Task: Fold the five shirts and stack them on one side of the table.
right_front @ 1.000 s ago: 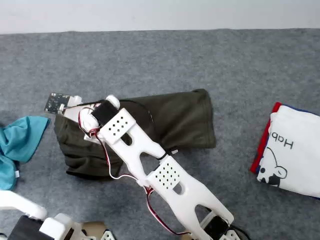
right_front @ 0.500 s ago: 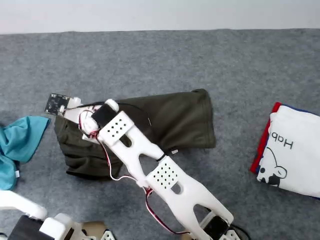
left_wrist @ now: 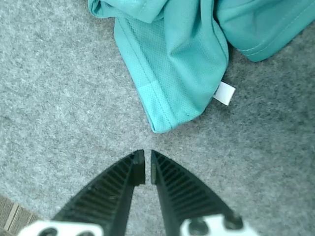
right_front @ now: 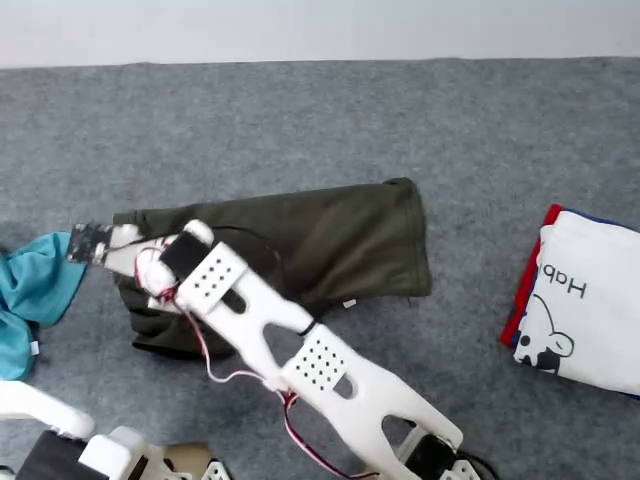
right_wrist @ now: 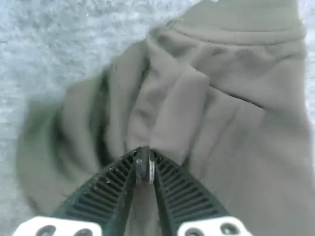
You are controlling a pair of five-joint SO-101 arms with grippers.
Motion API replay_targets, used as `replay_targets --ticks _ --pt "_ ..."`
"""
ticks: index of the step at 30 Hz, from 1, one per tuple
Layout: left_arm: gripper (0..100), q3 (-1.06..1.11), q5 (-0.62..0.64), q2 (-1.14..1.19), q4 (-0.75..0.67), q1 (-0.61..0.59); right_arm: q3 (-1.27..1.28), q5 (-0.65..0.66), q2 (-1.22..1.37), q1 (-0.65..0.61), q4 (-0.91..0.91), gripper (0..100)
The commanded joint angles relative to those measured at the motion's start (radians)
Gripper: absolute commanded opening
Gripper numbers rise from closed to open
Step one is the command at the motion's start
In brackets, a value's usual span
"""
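A dark olive shirt (right_front: 330,240) lies partly folded in the middle of the grey table. My right arm (right_front: 260,320) stretches across it from the near edge to its left end. In the right wrist view my right gripper (right_wrist: 145,164) is shut on a pinched fold of the olive shirt (right_wrist: 211,98). A crumpled teal shirt (right_front: 35,290) sits at the left edge. My left gripper (left_wrist: 145,167) hangs shut over bare carpet just short of the teal shirt (left_wrist: 182,59), holding nothing. A folded white printed shirt (right_front: 590,305) tops a stack at the right edge.
Red and blue folded edges (right_front: 525,290) show under the white shirt in the stack. The grey carpet (right_front: 300,120) stretches bare behind the olive shirt. A white label (left_wrist: 224,93) sticks out from the teal shirt's hem.
My right arm has swung left over the olive shirt, and its gripper has shut. The stack at the right has not moved.
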Motion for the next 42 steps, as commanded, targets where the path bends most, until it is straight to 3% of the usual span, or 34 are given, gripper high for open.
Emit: replay_targets --ticks 1,21,30,38,42 --pt "4 -0.031 0.003 -0.043 -0.017 0.005 -0.057 -0.003 -0.074 0.076 -0.033 2.2" --pt "4 -0.031 0.003 -0.043 -0.017 0.005 -0.058 0.074 0.016 0.272 -0.079 1.8" --pt "4 -0.03 0.003 -0.043 -0.017 0.005 -0.052 0.071 -0.064 0.173 -0.074 1.8" --pt "4 -0.031 0.003 -0.043 -0.017 0.005 -0.051 0.064 0.013 0.081 -0.024 1.8" --pt "4 -0.036 0.003 -0.044 -0.017 0.003 -0.055 0.002 0.041 0.035 0.024 1.7"
